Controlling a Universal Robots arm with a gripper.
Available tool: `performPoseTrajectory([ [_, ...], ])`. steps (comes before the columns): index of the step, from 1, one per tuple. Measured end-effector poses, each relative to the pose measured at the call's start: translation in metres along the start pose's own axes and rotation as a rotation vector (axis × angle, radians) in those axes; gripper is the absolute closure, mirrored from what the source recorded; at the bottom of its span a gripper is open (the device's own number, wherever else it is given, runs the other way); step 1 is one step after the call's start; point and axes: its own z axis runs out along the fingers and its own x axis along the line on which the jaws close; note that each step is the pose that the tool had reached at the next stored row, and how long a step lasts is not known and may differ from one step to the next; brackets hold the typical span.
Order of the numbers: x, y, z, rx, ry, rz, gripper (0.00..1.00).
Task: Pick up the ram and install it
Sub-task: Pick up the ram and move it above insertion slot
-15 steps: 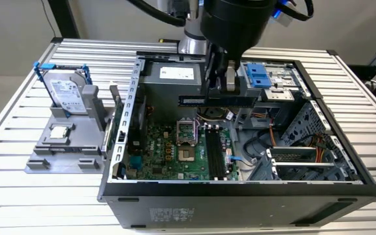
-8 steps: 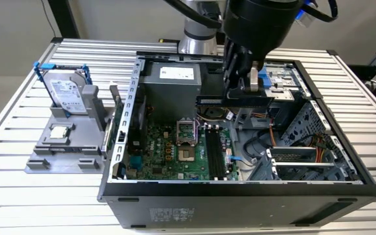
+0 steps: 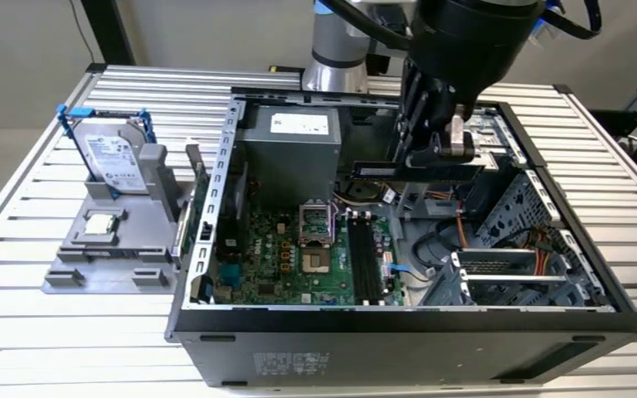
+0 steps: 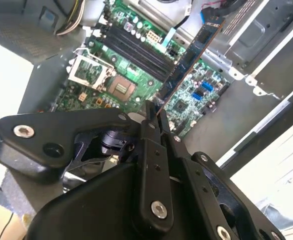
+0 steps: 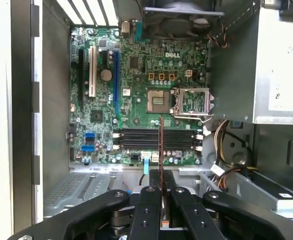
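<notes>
Slatted metal table (image 3: 31, 332) carries the open computer case (image 3: 407, 348); my jaws grip the ram (image 3: 418, 172) above its empty slots (image 3: 365, 261), uninstalled.

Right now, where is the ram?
The ram is clamped in the gripper above the open case, over the black memory slots, at the exterior view's right of the power supply.

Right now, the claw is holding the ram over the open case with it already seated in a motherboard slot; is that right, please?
Not quite: the claw holds the ram over the open case, but it is not seated; the second wrist view shows it above the slots.
</notes>
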Motion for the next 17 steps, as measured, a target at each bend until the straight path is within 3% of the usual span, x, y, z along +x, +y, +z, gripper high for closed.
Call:
performPoseTrajectory([
  [7,-0.0018,-0.0015,0.0002,0.0002,-0.0003,0.002,1.00],
  [17,-0.0338,-0.0015,0.0021,0.0003,-0.0003,0.003,1.00],
])
